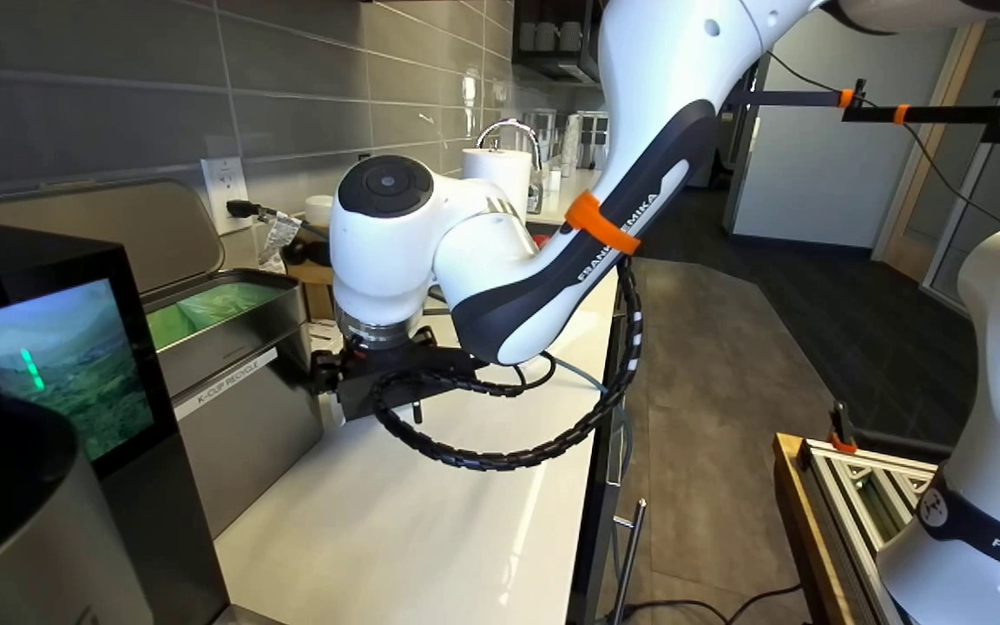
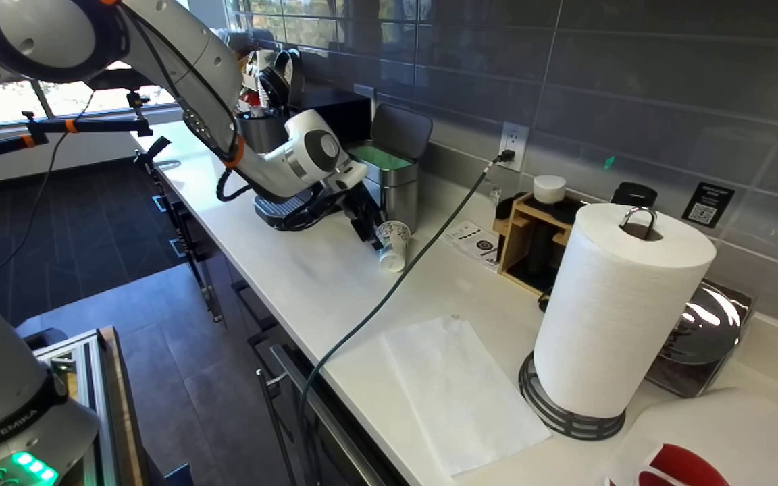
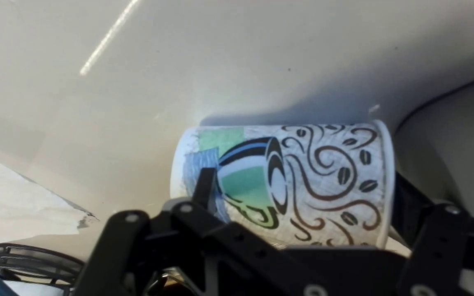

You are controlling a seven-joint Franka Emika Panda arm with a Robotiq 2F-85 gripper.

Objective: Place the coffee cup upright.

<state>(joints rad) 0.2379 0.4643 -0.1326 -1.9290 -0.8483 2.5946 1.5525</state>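
End effector (image 1: 371,398) apparently near bin (image 1: 248,443)

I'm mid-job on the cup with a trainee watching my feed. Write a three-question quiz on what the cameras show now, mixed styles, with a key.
1. True or false: the coffee cup lies on its side on the counter.

2. Multiple choice: what colour is the liner in the metal bin?
A red
B green
C black

3. Fill in (open or shut): at the cup, the jaws of the gripper are ____.

Key: 1. True. 2. B, green. 3. Open.
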